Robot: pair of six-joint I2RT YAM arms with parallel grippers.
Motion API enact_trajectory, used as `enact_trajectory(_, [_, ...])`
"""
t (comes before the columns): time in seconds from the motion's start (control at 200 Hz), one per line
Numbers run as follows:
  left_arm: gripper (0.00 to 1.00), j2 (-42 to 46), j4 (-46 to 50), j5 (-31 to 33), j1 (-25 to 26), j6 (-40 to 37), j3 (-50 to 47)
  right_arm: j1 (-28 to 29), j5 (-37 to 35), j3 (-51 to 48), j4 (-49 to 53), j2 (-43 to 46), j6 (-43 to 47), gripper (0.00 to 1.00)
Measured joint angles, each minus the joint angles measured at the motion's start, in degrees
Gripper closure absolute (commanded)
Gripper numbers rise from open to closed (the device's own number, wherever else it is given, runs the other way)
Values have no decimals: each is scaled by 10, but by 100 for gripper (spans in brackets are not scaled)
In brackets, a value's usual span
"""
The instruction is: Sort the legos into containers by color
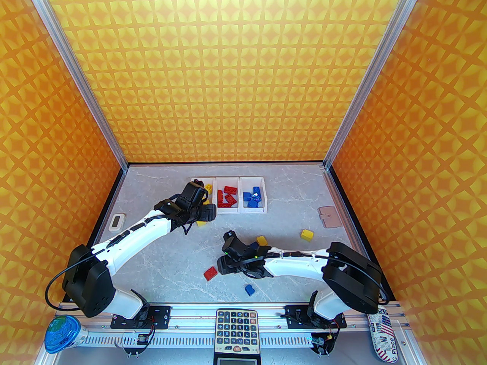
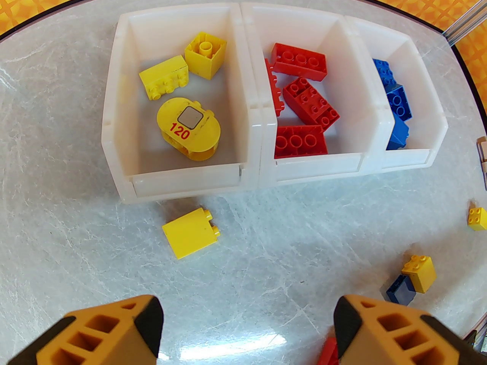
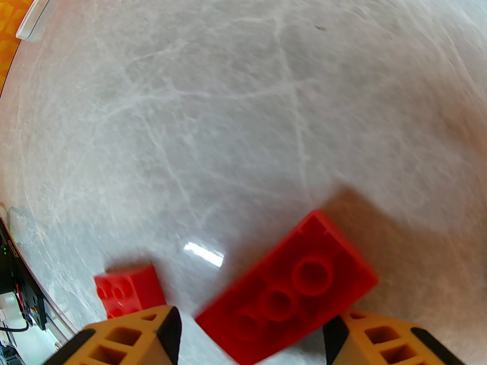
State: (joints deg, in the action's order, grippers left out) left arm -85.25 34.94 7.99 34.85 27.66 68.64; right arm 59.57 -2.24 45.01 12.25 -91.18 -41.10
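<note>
Three joined white containers (image 2: 190,183) (image 1: 253,210) hold yellow, red and blue legos, one colour each. A loose yellow brick (image 2: 191,233) (image 1: 201,223) lies just in front of the yellow bin. My left gripper (image 2: 247,318) (image 1: 208,213) hovers open and empty above it. Low over the mid table, my right gripper (image 3: 253,318) (image 1: 222,262) is open around a tilted red brick (image 3: 289,291); its left finger (image 3: 167,329) stands a little clear of it. A smaller red brick (image 3: 127,291) (image 1: 210,273) lies beside it. Two yellow bricks (image 1: 261,240) (image 1: 307,235) and two blue bricks (image 1: 249,289) lie loose.
A small white device (image 1: 116,221) sits by the left wall and a pinkish-brown pad (image 1: 329,216) at the right. A calculator (image 1: 236,329) and a cup (image 1: 61,335) rest on the near rail.
</note>
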Motion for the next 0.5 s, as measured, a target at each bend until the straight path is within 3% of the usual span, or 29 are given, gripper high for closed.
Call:
enact_trajectory(0.28, [22, 6, 0, 0, 0, 3, -7, 3, -26, 50, 24, -45, 20, 38])
enact_trajectory(0.5, [22, 14, 2, 0, 0, 5, -15, 4, -49, 65, 49, -65, 39, 49])
